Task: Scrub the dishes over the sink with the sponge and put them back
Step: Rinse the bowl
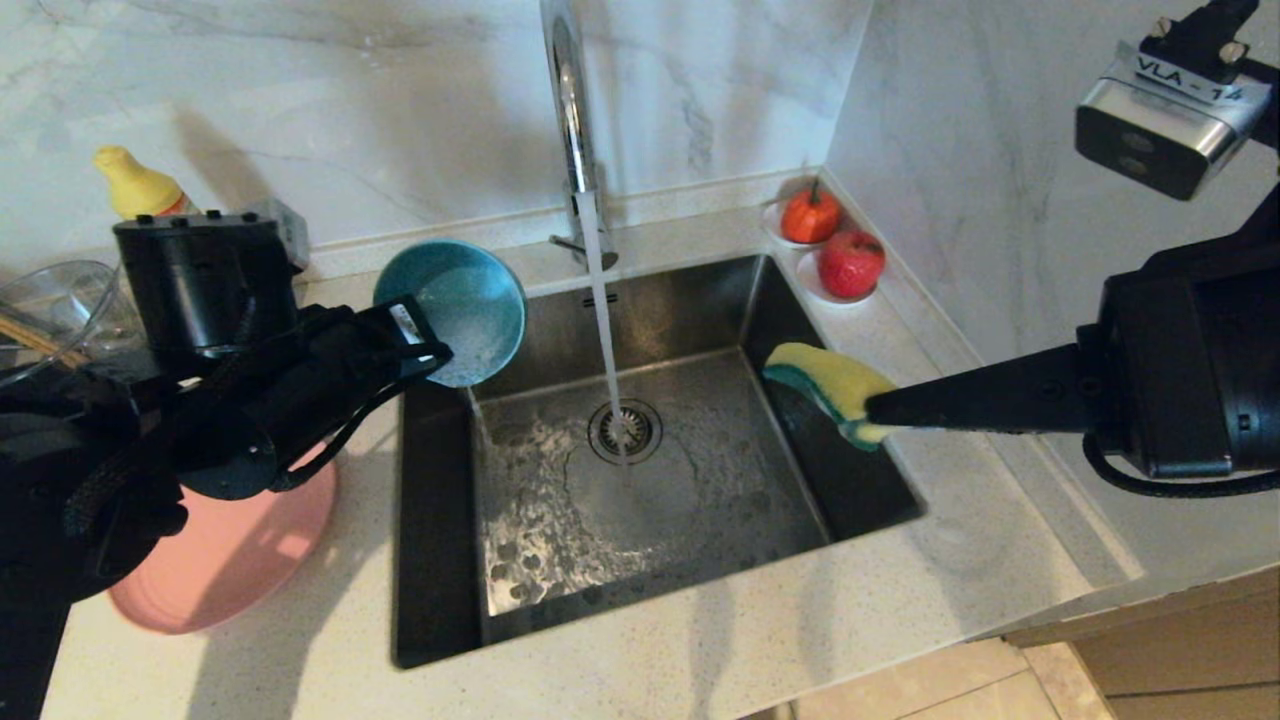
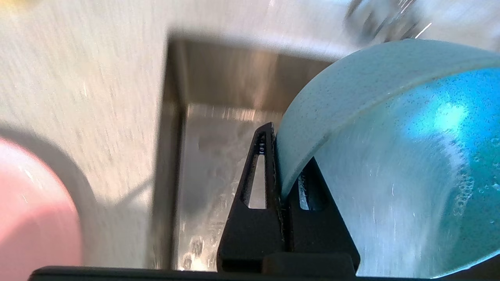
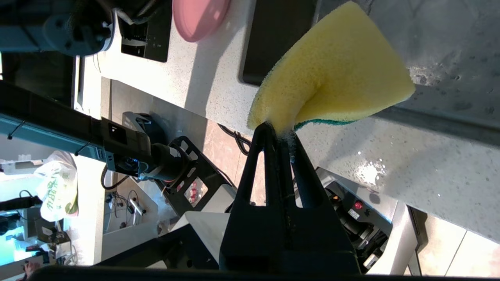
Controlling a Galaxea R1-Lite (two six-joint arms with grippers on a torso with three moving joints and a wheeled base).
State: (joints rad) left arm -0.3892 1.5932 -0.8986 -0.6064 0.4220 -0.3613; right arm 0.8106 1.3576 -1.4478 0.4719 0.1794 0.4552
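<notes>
My left gripper point(image 1: 425, 345) point(image 2: 279, 171) is shut on the rim of the teal-blue bowl point(image 1: 462, 305) point(image 2: 390, 156). The bowl hangs tilted over the sink's point(image 1: 560, 560) far left corner, its soapy inside facing the faucet. Over the sink's right edge my right gripper point(image 1: 875, 410) point(image 3: 279, 130) is shut on one end of the yellow sponge point(image 1: 830, 385) point(image 3: 332, 78), green layer underneath. The pink plate point(image 1: 230, 550) point(image 2: 31, 218) point(image 3: 199, 17) lies on the counter left of the sink, partly hidden by my left arm.
Water runs from the chrome faucet point(image 1: 572, 120) onto the drain point(image 1: 624, 430). Two white saucers with red fruit point(image 1: 830, 245) sit at the back right corner. A yellow bottle point(image 1: 135, 185) and a clear glass bowl point(image 1: 55, 305) stand at the back left.
</notes>
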